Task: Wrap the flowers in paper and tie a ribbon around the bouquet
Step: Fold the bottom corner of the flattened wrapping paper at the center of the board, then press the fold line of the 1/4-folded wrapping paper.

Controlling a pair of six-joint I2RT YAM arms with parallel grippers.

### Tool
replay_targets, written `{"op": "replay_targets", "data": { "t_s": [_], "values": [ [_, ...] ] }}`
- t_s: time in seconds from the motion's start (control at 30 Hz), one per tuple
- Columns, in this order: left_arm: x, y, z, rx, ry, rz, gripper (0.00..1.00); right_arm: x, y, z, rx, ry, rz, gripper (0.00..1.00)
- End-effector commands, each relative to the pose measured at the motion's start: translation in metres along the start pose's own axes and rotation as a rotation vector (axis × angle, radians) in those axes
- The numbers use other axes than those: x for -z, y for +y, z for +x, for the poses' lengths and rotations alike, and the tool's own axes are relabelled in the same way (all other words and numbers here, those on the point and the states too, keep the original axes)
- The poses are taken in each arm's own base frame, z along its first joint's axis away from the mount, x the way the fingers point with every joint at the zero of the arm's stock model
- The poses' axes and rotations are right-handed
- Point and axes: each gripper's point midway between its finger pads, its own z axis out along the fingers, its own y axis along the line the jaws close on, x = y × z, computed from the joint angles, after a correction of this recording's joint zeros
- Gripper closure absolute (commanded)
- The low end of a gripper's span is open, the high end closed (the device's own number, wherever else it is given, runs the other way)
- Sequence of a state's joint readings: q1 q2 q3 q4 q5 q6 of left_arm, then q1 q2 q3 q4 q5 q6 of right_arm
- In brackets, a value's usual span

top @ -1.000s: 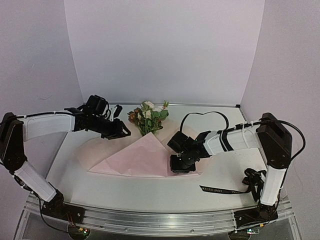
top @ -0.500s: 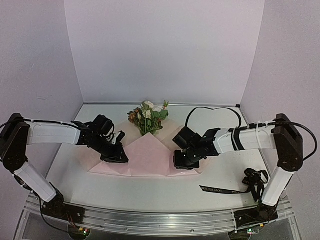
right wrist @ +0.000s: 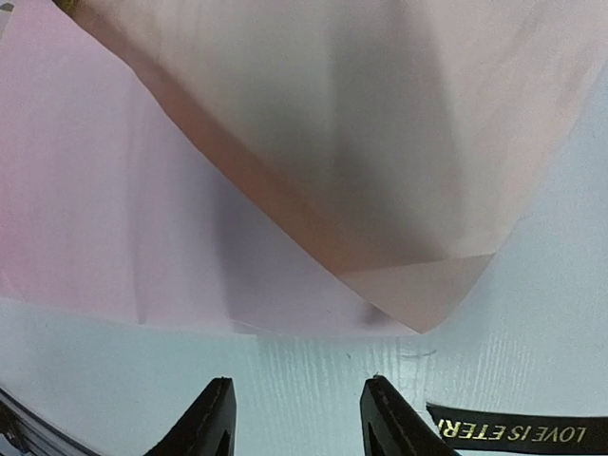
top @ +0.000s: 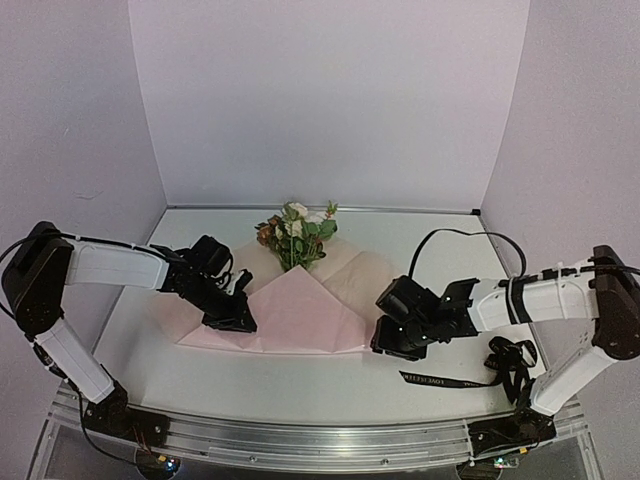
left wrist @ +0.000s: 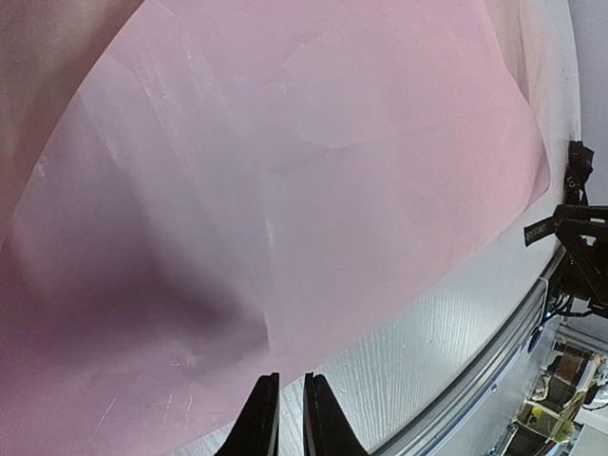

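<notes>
the paper (top: 295,315) lies folded into a triangle, its long edge running left to right near me, its tip aimed back at the flowers (top: 297,232), whose blooms face away. the ribbon (top: 450,380) lies apart on the right. my left gripper (top: 235,322) is almost closed at the near-left corner; pinching or not, i cannot tell. my right gripper (top: 390,345), earlier on the right corner, has spread and slid off it

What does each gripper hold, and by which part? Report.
Right gripper: open, holding nothing. Left gripper: nearly shut at the near edge of the paper; a pinch cannot be told.
</notes>
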State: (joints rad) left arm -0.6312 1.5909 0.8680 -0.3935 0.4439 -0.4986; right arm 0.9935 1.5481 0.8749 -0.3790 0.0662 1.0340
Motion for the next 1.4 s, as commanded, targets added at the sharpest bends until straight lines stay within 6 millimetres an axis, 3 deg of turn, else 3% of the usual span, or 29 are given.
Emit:
{"op": "replay_targets", "data": {
  "t_s": [0.0, 0.3, 0.63, 0.9, 1.1, 1.37],
  "values": [
    [0.001, -0.003, -0.002, -0.024, -0.008, 0.018, 0.9, -0.002, -0.003, -0.005, -0.12, -0.077, -0.043, 0.5],
    [-0.003, 0.0, 0.001, -0.023, 0.005, 0.017, 0.91, -0.026, -0.004, -0.013, -0.25, -0.177, -0.131, 0.39],
    [-0.004, 0.0, 0.0, -0.023, 0.01, 0.014, 0.91, -0.039, -0.038, -0.018, -0.39, -0.309, -0.143, 0.42],
    [-0.007, 0.001, -0.001, -0.025, 0.015, 0.009, 0.91, -0.041, -0.051, -0.016, -0.425, -0.349, -0.17, 0.56],
    [-0.011, 0.0, -0.003, -0.028, 0.022, 0.018, 0.92, -0.044, -0.047, -0.017, -0.433, -0.361, -0.206, 0.74],
    [-0.015, -0.011, -0.013, -0.022, 0.016, 0.065, 0.92, -0.042, -0.06, -0.019, -0.414, -0.406, -0.198, 0.98]
  ]
}}
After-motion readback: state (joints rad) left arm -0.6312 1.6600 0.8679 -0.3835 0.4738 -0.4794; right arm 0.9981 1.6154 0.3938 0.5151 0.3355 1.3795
